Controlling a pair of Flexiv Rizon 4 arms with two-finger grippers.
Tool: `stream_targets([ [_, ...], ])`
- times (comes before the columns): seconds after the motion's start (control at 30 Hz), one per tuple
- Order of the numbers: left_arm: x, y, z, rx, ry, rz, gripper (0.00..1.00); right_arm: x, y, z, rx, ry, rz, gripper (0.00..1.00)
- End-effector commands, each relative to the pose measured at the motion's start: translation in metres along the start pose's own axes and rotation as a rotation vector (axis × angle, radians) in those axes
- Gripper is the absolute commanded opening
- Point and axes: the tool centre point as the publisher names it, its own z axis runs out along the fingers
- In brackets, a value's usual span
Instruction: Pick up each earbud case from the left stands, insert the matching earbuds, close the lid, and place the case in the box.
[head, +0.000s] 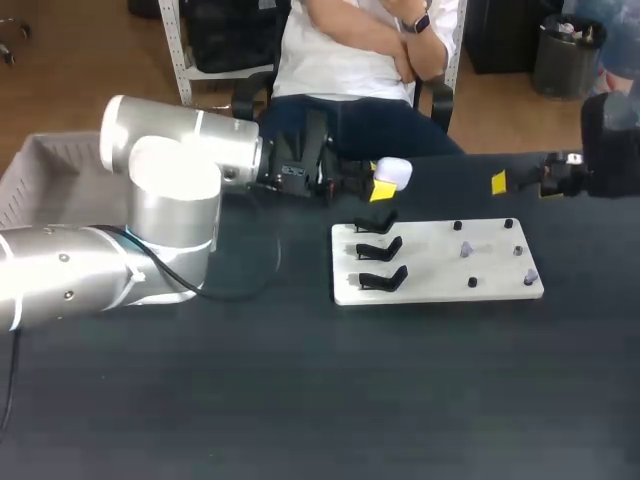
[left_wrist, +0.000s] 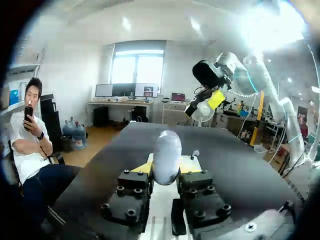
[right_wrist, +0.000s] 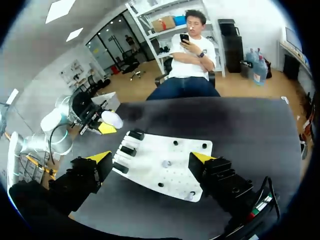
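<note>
left fingers (left_wrist: 191, 164) clamped on earbud case (left_wrist: 167, 156) | right fingers (right_wrist: 86, 173) wide apart

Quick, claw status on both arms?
Left claw: closed on the white oval earbud case.
Right claw: open, empty.

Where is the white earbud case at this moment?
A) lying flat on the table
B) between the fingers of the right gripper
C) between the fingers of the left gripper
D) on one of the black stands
C: the earbud case is clamped between the yellow-tipped fingers of the left gripper, and all three black stands are empty.
</note>
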Motion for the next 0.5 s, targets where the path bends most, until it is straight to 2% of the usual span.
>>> stream_targets([
  [0.03,-0.001,-0.012,-0.002,-0.076,-0.010,0.003,0.00,-0.006,0.011,0.008,0.035,0.024,-0.010,1.00],
  [0.5,-0.010,-0.024,-0.002,-0.098,-0.036,0.014,0.00,-0.005,0.032,0.038,0.011,0.125,-0.059,1.00],
])
